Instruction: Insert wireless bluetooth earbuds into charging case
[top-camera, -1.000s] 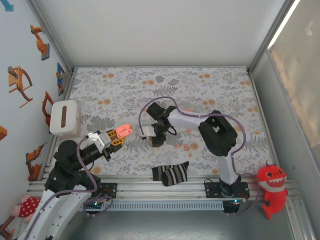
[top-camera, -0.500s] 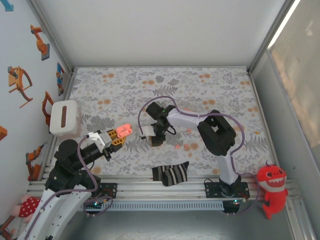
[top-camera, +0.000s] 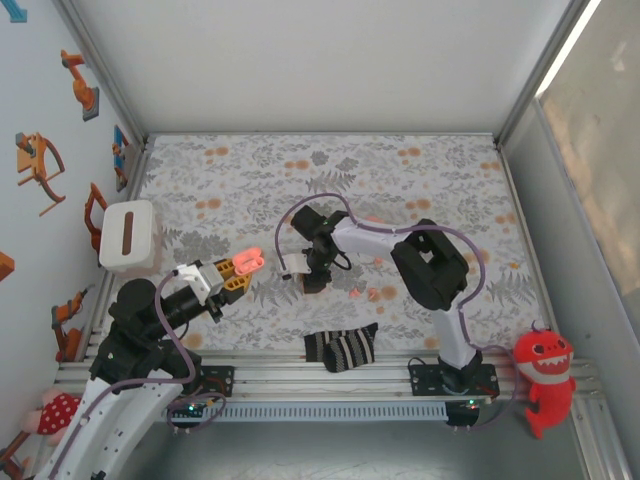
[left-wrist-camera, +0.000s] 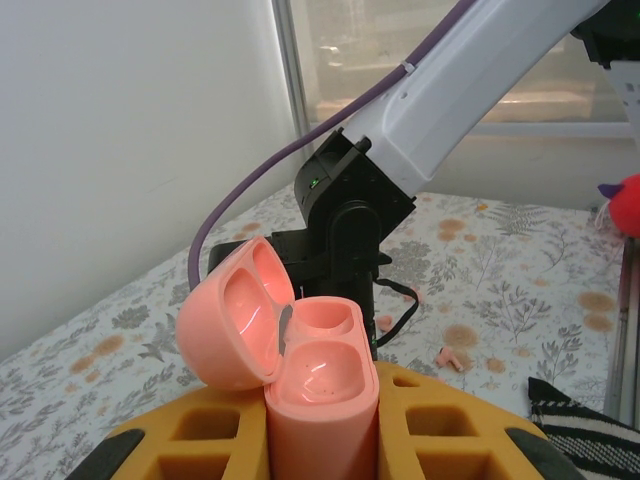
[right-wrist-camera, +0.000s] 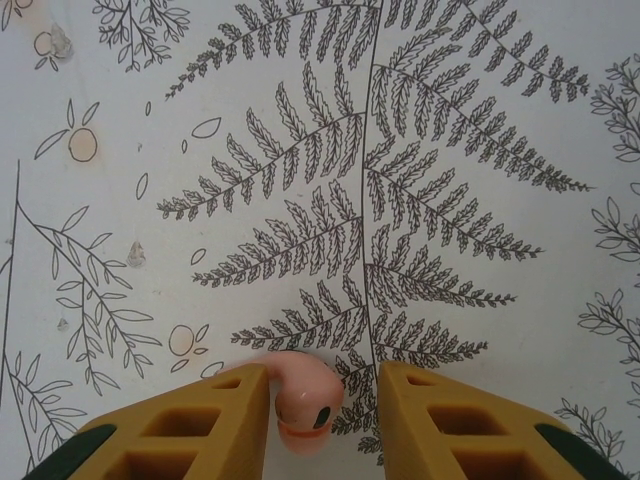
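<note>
Floral-cloth tabletop (top-camera: 450, 180), white walls around. Left gripper (top-camera: 240, 266) at 8 o'clock, raised, jaws pinching charging case (left-wrist-camera: 320, 390) upright, lid hinged open. Right gripper (right-wrist-camera: 326, 390) near centre, pointing down, jaws spread either side of coral earbud (right-wrist-camera: 303, 392) lying on cloth; one finger touching it, other apart. Loose earbuds (top-camera: 371, 294) at 3 o'clock from it. Striped sock (top-camera: 342, 347) at 6 o'clock, white box (top-camera: 130, 237) at 9.

Bright even light; glare through window (left-wrist-camera: 322, 50); near foreground soft.
</note>
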